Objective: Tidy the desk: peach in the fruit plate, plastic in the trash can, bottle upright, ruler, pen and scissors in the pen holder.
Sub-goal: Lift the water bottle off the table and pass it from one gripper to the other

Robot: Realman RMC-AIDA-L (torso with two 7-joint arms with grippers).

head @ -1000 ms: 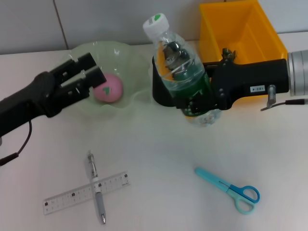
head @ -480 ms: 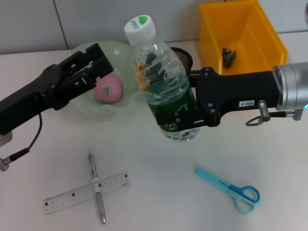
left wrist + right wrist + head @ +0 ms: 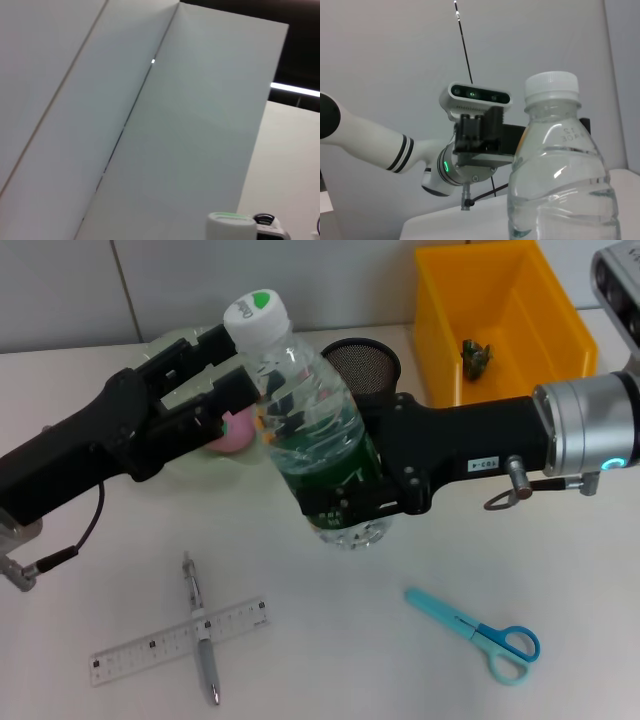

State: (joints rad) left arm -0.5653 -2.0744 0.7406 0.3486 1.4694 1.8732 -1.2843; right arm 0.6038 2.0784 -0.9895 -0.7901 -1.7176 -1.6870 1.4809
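Right gripper (image 3: 345,495) clamped on bottle (image 3: 310,440) — handover step; bottle must be grasped at the cap end by the left gripper. Left gripper (image 3: 215,375) spread, alongside.

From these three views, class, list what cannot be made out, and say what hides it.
- Peach, head view: mostly hidden by the left pincer.
- Right pincer, head view: one finger hidden behind the bottle.
- Bottle, right wrist view: base cut off by the picture's edge.
- Object in the yellow bin: too small to identify.
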